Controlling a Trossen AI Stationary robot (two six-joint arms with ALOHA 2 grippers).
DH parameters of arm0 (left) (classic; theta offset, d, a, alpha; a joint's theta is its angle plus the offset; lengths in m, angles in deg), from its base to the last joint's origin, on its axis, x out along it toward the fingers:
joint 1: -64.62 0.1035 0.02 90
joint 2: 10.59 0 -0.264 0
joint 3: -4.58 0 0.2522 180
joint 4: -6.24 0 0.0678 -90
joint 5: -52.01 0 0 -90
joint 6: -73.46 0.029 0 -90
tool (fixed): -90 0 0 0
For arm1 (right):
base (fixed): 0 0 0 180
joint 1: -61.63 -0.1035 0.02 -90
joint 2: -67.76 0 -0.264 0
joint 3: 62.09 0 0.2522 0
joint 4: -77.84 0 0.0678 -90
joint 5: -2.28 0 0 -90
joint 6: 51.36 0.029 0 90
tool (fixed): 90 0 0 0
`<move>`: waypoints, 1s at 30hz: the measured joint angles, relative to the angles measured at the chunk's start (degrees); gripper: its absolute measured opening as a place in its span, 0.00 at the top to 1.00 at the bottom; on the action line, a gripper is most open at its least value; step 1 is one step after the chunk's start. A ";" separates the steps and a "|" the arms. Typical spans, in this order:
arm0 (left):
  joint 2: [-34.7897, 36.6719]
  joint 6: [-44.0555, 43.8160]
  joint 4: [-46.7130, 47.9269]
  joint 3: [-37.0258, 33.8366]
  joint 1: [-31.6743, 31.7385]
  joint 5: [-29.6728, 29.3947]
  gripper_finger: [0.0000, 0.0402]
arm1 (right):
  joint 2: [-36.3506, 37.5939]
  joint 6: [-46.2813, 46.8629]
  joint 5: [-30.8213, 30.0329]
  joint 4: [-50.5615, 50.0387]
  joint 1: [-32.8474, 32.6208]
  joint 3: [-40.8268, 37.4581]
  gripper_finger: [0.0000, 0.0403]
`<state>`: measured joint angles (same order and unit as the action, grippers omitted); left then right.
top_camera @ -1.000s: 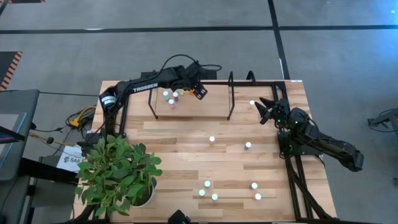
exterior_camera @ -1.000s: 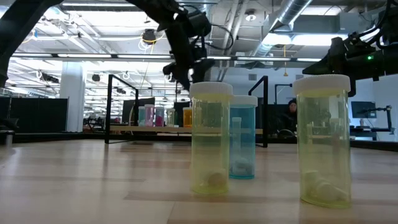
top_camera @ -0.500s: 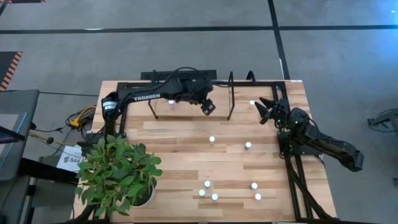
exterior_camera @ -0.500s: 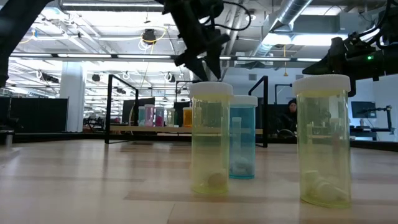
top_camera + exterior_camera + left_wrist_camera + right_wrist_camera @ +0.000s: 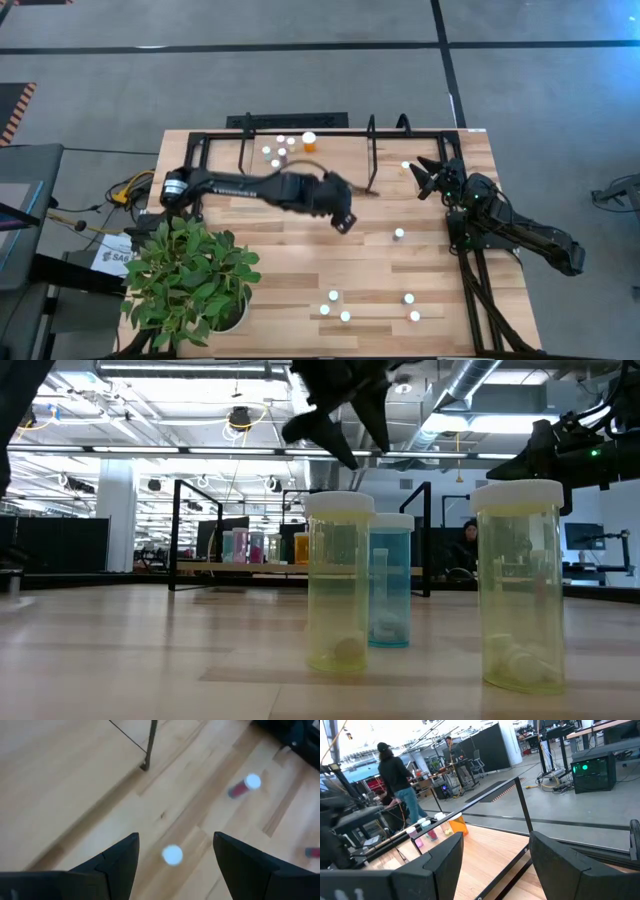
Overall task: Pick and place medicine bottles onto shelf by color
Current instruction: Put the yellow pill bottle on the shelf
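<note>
On shelf (image 5: pixel 300 160), orange bottle (image 5: pixel 309 142), smaller bottles (image 5: pixel 274 152)

Potted plant on the table, clutter off it

A leafy green potted plant (image 5: pixel 190 275) stands on the wood tabletop's (image 5: pixel 290 270) front left corner; yellow cables (image 5: pixel 128 188) lie just beside its left edge; a dark-clothed person (image 5: pixel 397 777) stands beyond.

An open industrial lab or workshop: exposed ceiling ducts (image 5: pixel 520 385) and strip lights overhead, rows of workbenches (image 5: pixel 600 730) with computers, and a person (image 5: pixel 397 775) standing at far benches.
</note>
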<state>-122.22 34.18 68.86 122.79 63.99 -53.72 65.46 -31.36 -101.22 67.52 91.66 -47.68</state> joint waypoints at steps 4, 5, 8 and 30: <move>0.00 -4.26 2.21 -0.05 -4.43 -5.85 0.38 | 0.00 0.02 0.01 -0.01 0.01 0.00 0.38; 0.00 -5.13 2.30 -0.22 -5.24 -6.62 0.37 | 0.00 0.00 0.00 -0.02 0.00 0.00 0.38; 0.00 -7.55 0.59 -2.29 -7.09 -8.73 0.33 | 0.01 0.01 -0.02 0.00 0.00 0.00 0.38; -8.88 -16.91 -10.27 -8.54 -5.98 -6.70 0.05 | 0.02 0.01 0.03 0.00 0.00 0.00 0.38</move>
<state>-131.10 17.27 58.59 114.24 58.01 -60.42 65.48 -31.36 -101.19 67.52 91.66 -47.68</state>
